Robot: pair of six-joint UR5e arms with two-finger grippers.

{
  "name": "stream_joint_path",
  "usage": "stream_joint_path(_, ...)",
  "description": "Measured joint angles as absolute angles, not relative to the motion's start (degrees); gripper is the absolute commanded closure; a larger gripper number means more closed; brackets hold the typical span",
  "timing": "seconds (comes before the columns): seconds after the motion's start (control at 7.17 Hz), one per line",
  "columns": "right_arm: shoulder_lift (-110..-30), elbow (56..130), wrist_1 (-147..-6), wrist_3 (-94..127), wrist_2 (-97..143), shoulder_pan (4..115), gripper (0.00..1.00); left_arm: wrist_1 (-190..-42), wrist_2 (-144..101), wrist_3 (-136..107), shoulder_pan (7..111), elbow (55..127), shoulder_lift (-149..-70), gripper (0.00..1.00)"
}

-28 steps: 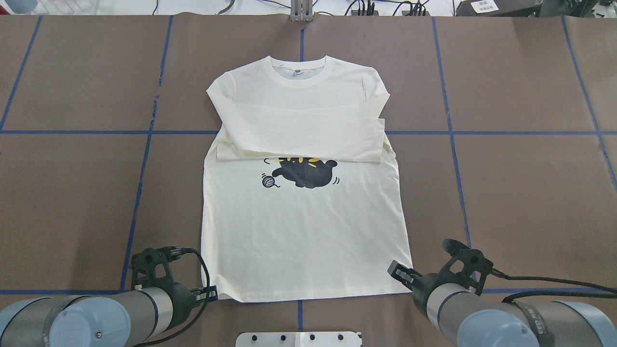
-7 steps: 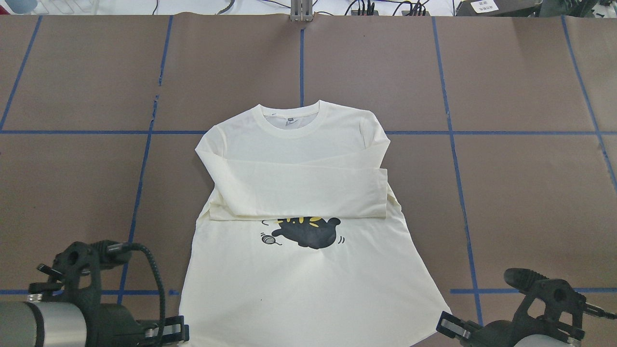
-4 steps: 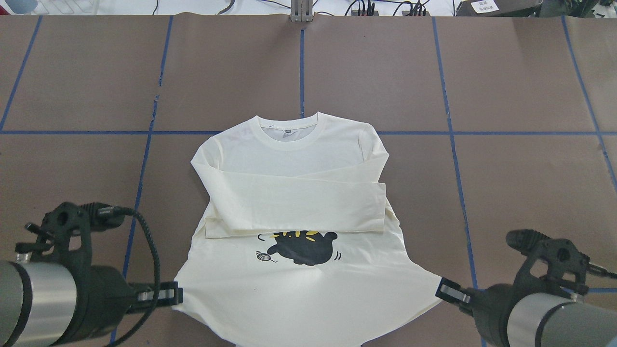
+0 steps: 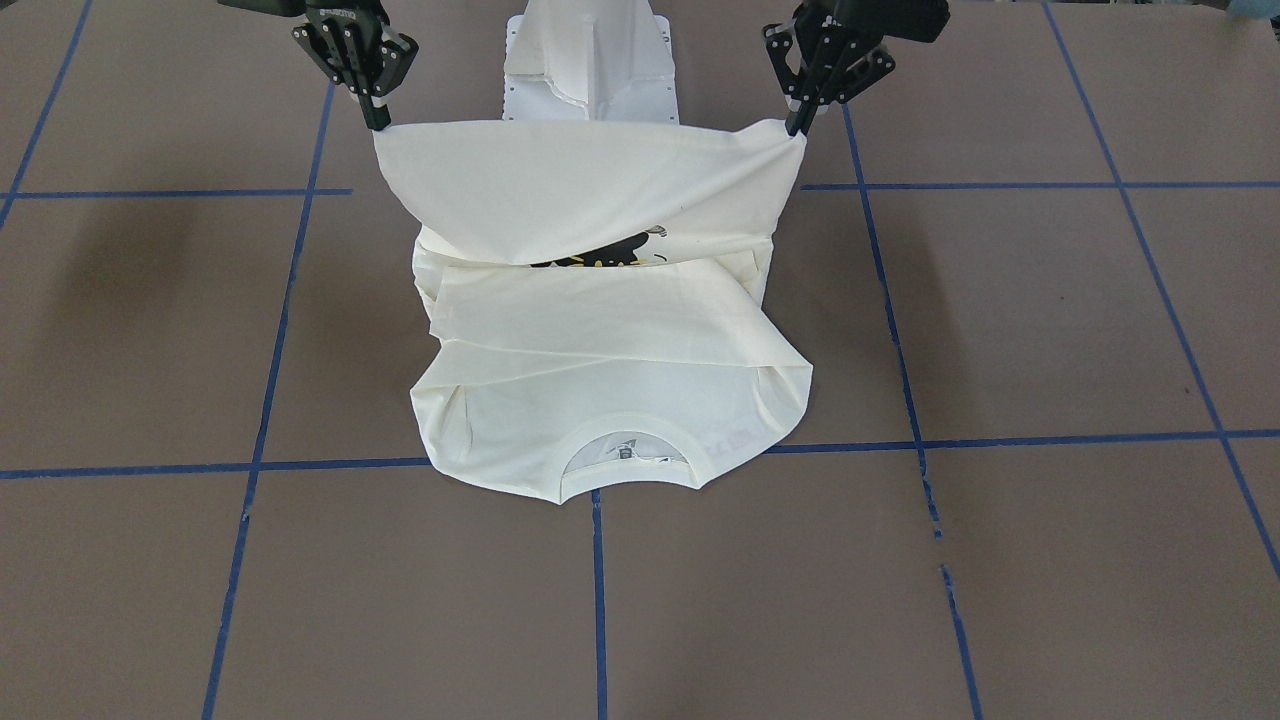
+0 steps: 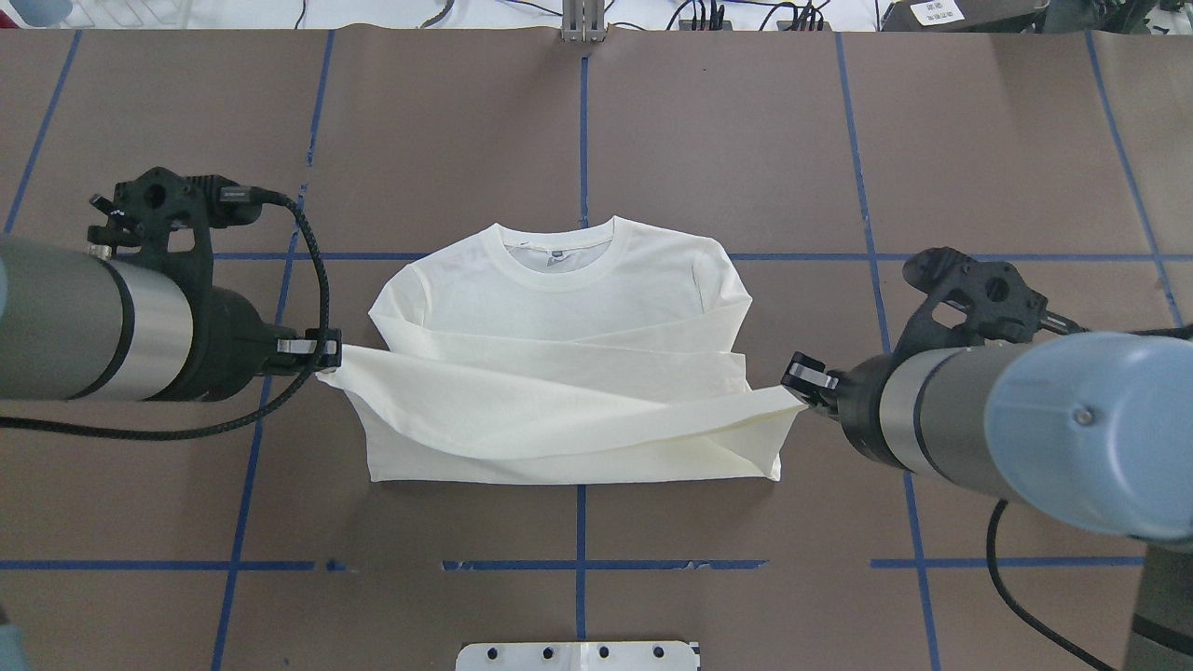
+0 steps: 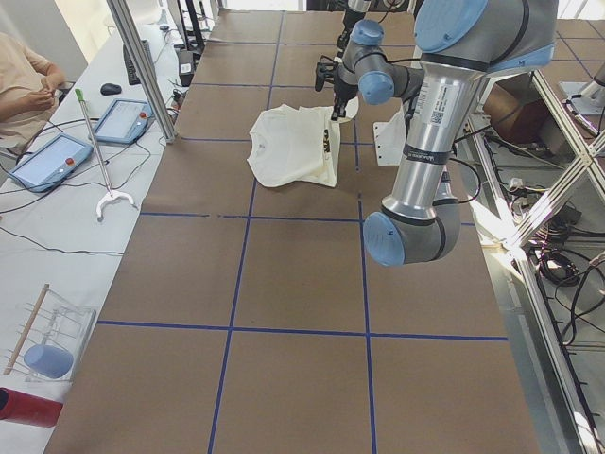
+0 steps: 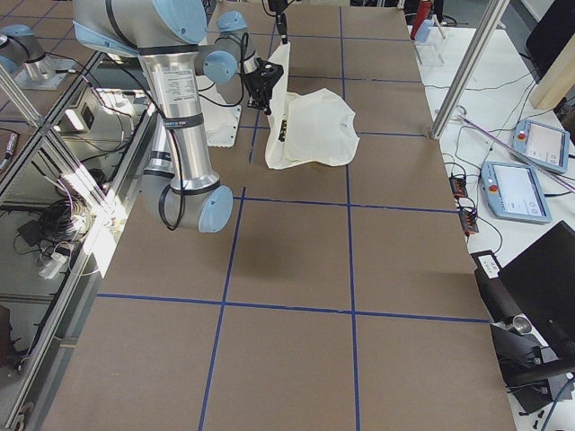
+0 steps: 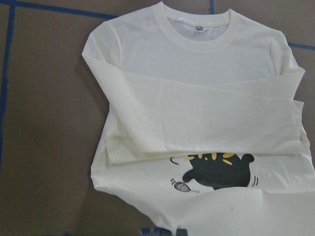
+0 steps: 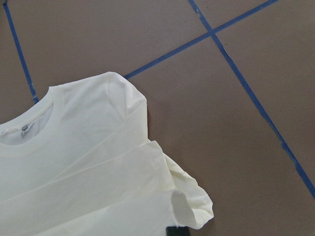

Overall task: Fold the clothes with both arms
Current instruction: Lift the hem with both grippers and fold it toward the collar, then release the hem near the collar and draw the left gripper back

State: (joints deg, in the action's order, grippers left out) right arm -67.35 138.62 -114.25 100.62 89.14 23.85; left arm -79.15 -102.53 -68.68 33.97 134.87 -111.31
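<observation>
The cream shirt lies at the middle of the worktop, collar at 12 o'clock in the overhead view. Its sleeves are crossed over the chest and its lower half is raised off the surface and doubled back toward the collar, so the crease sits at 6 o'clock. The main risk is a crooked fold. The hem hangs slack between its two held corners, and the corner at 3 o'clock sits a little nearer 6 o'clock than the one at 9 o'clock, so laying it down like this would likely land the hem askew and trap a ridge of cloth. The sagging middle could also brush the crossed sleeves on its way to 12 o'clock and push them out of line. Each hold is only on a corner tip, so a sideways tug between the arms might pull one free and drop that side. The left gripper, at 9 o'clock of the shirt, has its fingers pressed together on the left hem corner. The right gripper, at 3 o'clock, is pinched the same way on the right corner. How much cloth sits between the fingers is too small to tell, though both holds look shallow. Neither gripper touches the worktop.
</observation>
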Motion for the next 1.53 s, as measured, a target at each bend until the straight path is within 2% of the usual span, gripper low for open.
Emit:
stream_joint_path(0.42,-63.3,124.9,-106.3,94.7,89.8,31.3,1.0,-85.3,-102.0,-67.1,36.5,120.5,-116.0,1.0)
stream_joint_path(0.84,-62.9,111.3,-94.0,91.9,90.0,34.6,1.0,-97.4,-99.0,-67.0,37.1,106.9,-116.5,1.0)
stream_joint_path(1.26,-62.8,101.6,-85.8,91.2,89.9,35.0,1.0,-104.9,-97.5,-67.0,37.2,97.9,-116.7,1.0)
stream_joint_path(1.53,-62.8,99.0,-83.6,91.0,89.9,35.0,1.0,-107.5,-97.5,-67.0,37.2,94.8,-117.0,0.97)
